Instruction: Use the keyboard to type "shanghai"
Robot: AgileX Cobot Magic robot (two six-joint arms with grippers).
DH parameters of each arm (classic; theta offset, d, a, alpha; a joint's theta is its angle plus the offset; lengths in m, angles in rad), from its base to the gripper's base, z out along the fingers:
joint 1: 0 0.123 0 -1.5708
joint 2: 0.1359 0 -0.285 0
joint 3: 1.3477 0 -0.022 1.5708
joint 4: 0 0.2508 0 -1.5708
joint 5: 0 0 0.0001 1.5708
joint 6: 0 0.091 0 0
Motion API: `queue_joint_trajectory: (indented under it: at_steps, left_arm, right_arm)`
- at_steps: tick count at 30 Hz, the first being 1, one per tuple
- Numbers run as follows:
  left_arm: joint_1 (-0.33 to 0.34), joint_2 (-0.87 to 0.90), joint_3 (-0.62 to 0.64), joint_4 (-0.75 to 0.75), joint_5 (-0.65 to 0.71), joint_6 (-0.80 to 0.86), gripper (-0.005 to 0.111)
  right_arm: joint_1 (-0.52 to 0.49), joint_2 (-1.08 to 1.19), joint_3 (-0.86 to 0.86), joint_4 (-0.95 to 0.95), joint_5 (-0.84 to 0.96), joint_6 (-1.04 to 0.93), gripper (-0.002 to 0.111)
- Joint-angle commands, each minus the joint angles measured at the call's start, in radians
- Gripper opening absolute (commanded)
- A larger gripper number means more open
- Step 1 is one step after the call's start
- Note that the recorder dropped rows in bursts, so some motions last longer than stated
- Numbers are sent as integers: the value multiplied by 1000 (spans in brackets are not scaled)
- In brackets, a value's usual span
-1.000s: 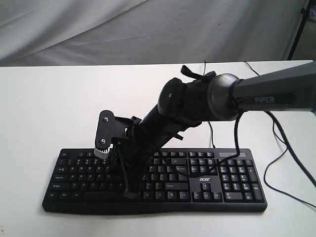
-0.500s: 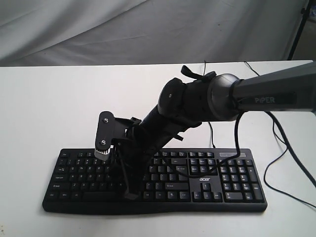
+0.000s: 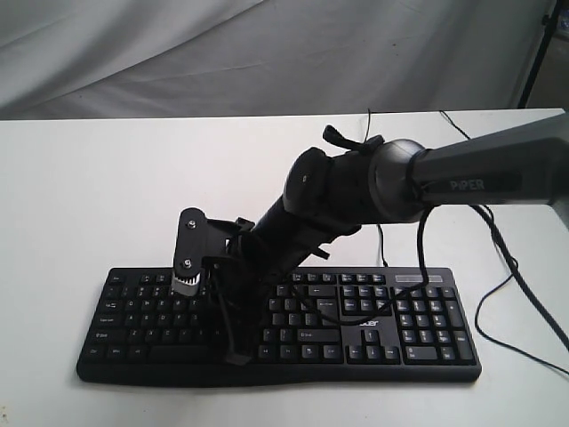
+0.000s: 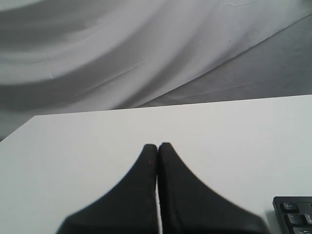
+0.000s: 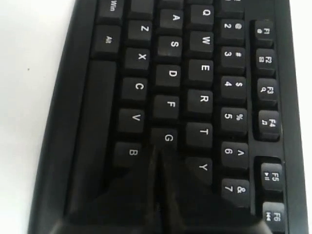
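I've got the right gripper (image 5: 156,152) pinched closed, empty, tip at H (image 5: 168,138) on the keyboard (image 3: 373,326); I judge it's H's turn; next, press straight down.

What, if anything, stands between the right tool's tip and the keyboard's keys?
Nothing visible does. The right tool, shut, points straight at the keyboard beside the G key, and no object lies between them.

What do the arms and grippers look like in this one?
The right arm is black and dark grey with rounded joints, white lettering, a silver ribbed collar and a loose black cable. The left gripper and right gripper have black tapered fingers.
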Motion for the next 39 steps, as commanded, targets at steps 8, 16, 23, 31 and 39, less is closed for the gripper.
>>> queue_joint_trajectory:
  at_steps: [8, 16, 23, 31, 39]
  left_arm:
    - [-4, 3, 5, -1, -3, -3, 1]
    - [-4, 3, 5, -1, -3, -3, 1]
    - [-4, 3, 5, -1, -3, -3, 1]
    - [-4, 3, 5, -1, -3, -3, 1]
    - [-4, 3, 5, -1, -3, -3, 1]
  right_arm:
    - [0, -2, 1, 20, 5, -14, 0]
    - [-2, 10, 1, -6, 2, -7, 0]
    - [2, -46, 1, -3, -28, 18, 0]
    - [13, -43, 1, 33, -55, 18, 0]
    - [70, -10, -28, 91, -119, 49, 0]
